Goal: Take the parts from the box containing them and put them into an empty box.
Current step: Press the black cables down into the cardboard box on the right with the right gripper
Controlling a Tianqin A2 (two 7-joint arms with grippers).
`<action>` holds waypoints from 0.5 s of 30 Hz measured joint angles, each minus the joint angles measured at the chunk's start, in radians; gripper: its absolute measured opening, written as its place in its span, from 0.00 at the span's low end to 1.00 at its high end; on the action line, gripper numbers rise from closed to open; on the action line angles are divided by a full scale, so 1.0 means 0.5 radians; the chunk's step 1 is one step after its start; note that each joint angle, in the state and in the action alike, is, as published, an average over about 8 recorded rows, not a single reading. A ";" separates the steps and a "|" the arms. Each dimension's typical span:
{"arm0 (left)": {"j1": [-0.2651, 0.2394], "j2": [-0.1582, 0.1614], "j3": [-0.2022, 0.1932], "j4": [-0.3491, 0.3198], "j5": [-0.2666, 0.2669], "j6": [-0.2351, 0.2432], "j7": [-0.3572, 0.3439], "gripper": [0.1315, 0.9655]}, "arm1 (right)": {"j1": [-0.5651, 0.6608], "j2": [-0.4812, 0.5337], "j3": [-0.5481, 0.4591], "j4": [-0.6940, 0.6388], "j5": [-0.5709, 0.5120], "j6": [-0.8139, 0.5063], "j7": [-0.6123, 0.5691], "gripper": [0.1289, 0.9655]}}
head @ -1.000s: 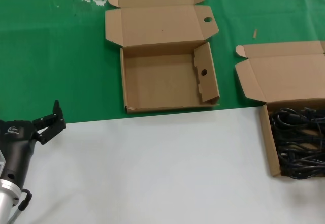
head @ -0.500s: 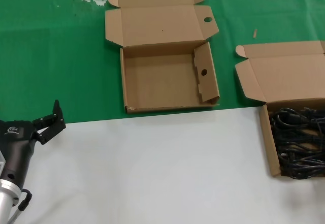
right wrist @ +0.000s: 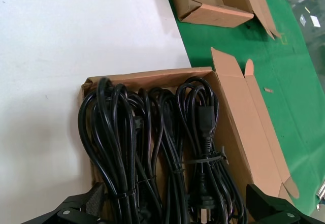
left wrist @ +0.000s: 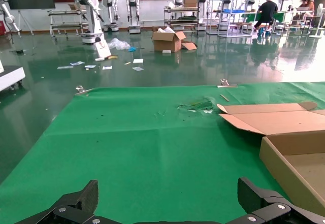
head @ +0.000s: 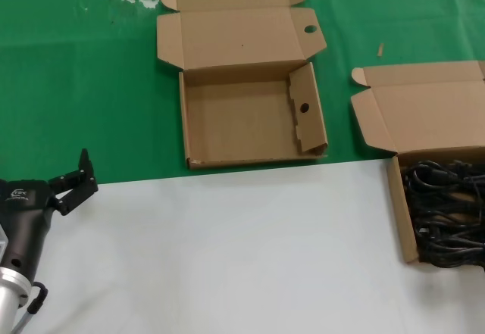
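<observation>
The empty box (head: 235, 126) lies open at the far middle of the table, with a round hole in one lid tab and one in its upright side flap; it also shows in the left wrist view (left wrist: 297, 160) and in the right wrist view (right wrist: 210, 11). The box containing the parts (head: 403, 220) sits at the right edge, lid open, holding several black coiled cables (head: 447, 213). My right gripper (right wrist: 175, 198) is open, its fingers spread above the cables (right wrist: 152, 142); it is out of the head view. My left gripper (head: 76, 182) is open and empty at the near left, also seen in its wrist view (left wrist: 167, 193).
The far half of the table is covered by a green mat (head: 83, 84); the near half is a white surface (head: 227, 251). Small scraps lie on the mat near the far edge (head: 140, 1).
</observation>
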 joint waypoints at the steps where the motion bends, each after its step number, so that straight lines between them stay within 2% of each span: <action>1: 0.000 0.000 0.000 0.000 0.000 0.000 0.000 1.00 | 0.021 0.000 -0.013 -0.007 -0.010 -0.007 0.007 1.00; 12: 0.000 0.000 0.000 0.000 0.000 0.000 0.000 1.00 | 0.165 -0.015 -0.120 -0.073 -0.050 -0.053 0.035 0.95; 15: 0.000 0.000 0.000 0.000 0.000 0.000 0.000 1.00 | 0.183 -0.018 -0.135 -0.084 -0.057 -0.061 0.050 0.90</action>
